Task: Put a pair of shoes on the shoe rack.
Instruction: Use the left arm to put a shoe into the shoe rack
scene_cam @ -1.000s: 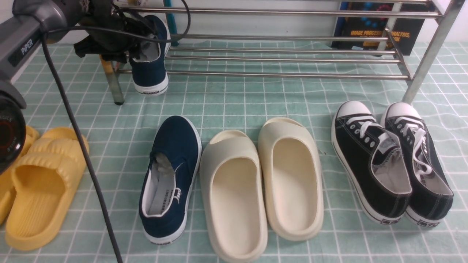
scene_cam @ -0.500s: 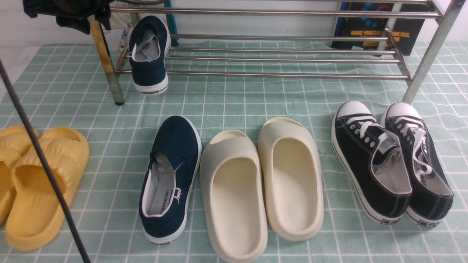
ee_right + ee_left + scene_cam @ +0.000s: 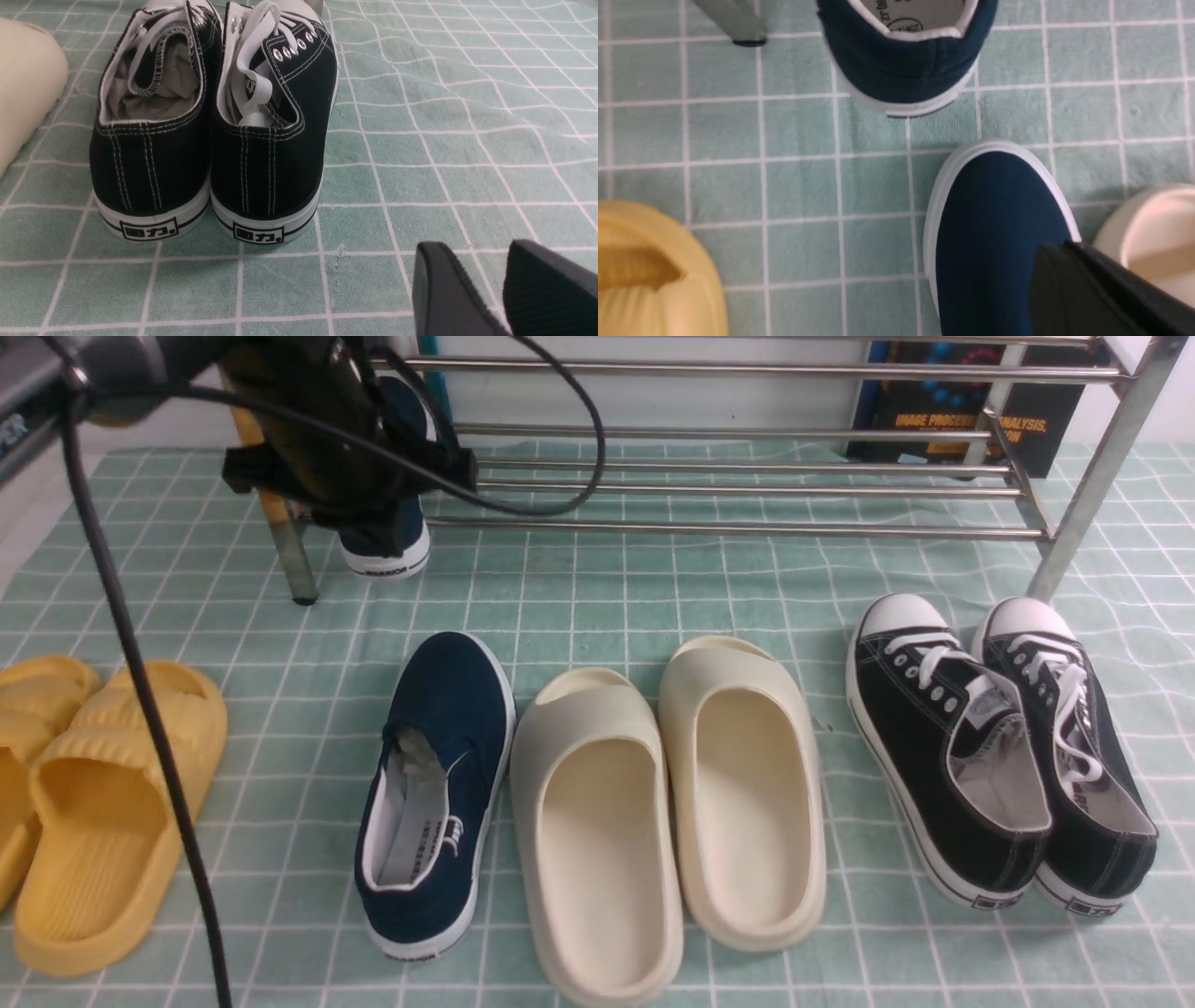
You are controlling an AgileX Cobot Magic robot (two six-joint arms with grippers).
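Observation:
One navy shoe point(image 3: 385, 555) leans on the left end of the steel shoe rack point(image 3: 728, 527), heel down and toward me; its heel point(image 3: 901, 65) also shows in the left wrist view. The other navy shoe point(image 3: 434, 784) lies flat on the green cloth, toe point(image 3: 999, 219) toward the rack. My left gripper point(image 3: 373, 527) hangs in front of the racked shoe, partly hiding it, and is shut with nothing in it point(image 3: 1059, 263). My right gripper point(image 3: 495, 266) stands open and empty over the cloth in front and to the right of the black sneakers; the front view does not show it.
Two cream slides point(image 3: 597, 840) lie right of the floor shoe. Black sneakers point(image 3: 943, 756) sit by the rack's right leg point(image 3: 1074, 532). Yellow slides point(image 3: 103, 803) lie at far left. A black cable point(image 3: 140, 691) hangs from the left arm. A book point(image 3: 971, 411) stands behind the rack.
My left arm rose out of the front view, then came back down in front of the racked shoe with its jaws now shut. The shoes have not moved.

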